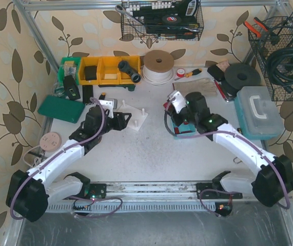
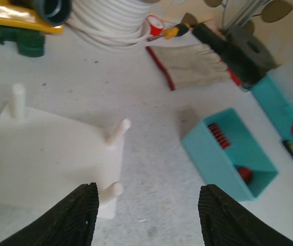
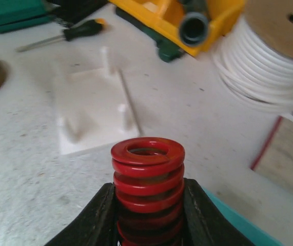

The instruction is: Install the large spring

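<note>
My right gripper point(image 3: 147, 218) is clamped on the large red coil spring point(image 3: 147, 174). Its two black fingers point(image 3: 100, 215) press the lower coils from either side, and the spring stands upright at the lower centre of the right wrist view, open top toward the lens. Up and to the left in that frame lies the flat white plastic base plate with upright pegs point(image 3: 92, 110), well apart from the spring, with none of its pegs carrying anything. Behind it, along the top edge, I can see a yellow parts bin point(image 3: 187, 18) and, at upper right, a spool of white cord point(image 3: 269, 61). My left gripper point(image 2: 143, 215) stands wide and holds nothing. It hovers at the bottom of the left wrist view, well above the plate, with one peg showing beside its left finger. At centre right of that frame sits an open teal plastic box point(image 2: 215, 164) with smaller red springs point(image 2: 219, 136) inside, and a pale work glove point(image 2: 192, 64) lies above it.
</note>
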Controlling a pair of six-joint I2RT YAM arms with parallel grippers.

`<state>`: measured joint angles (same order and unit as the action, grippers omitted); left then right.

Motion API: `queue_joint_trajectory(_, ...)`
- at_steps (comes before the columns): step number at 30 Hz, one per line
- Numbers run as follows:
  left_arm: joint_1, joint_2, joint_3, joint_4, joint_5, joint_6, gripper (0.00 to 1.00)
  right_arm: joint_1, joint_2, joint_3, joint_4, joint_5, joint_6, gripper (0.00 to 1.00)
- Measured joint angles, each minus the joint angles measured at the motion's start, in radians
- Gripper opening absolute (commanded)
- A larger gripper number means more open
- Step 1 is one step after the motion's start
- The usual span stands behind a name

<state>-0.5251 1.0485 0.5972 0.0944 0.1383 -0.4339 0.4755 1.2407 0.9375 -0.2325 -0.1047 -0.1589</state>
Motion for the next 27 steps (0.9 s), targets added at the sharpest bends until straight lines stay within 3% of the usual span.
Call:
queue_joint_trajectory(8,-0.002,0.079,0.229,-0.154,0.2,-0.01,0.55,0.168,-0.082,-0.202,0.259,-0.015,-0.087,0.09)
queue_joint_trajectory(16,-0.053,0.159,0.363,-0.315,0.336,0.044,0.5,0.299,-0.038,-0.239,0.423,0.027,-0.154,0.08)
queue_joint_trajectory(27,-0.075,0.244,0.422,-0.404,0.43,0.098,0.5,0.343,-0.007,-0.254,0.488,0.061,-0.201,0.07)
